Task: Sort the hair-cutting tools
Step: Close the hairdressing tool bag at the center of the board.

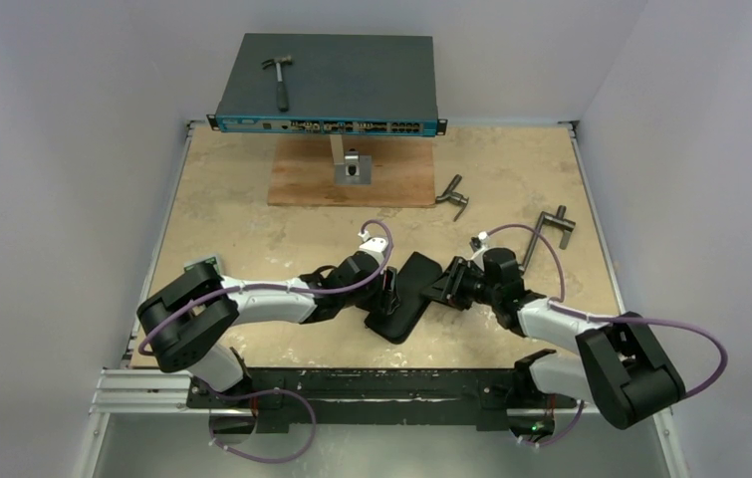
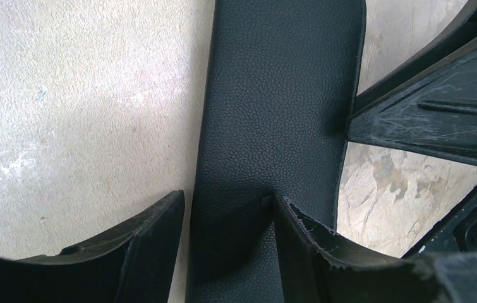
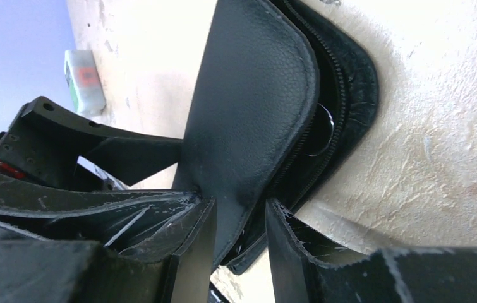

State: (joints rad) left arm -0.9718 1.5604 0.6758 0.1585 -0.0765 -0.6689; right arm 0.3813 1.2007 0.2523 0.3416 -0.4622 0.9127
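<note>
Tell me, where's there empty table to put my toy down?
Biggest bare patch: the table left of the wooden board, up to the left edge. A smaller one sits right of the board, behind the T-handled tools. The middle is crowded: the left gripper and right gripper meet at the black case.

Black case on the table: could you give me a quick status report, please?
Left gripper straddling edge of black zip case. Right gripper straddling it too, grip unclear. Hair-cutting tools not clearly in view. Nothing blocking.
</note>
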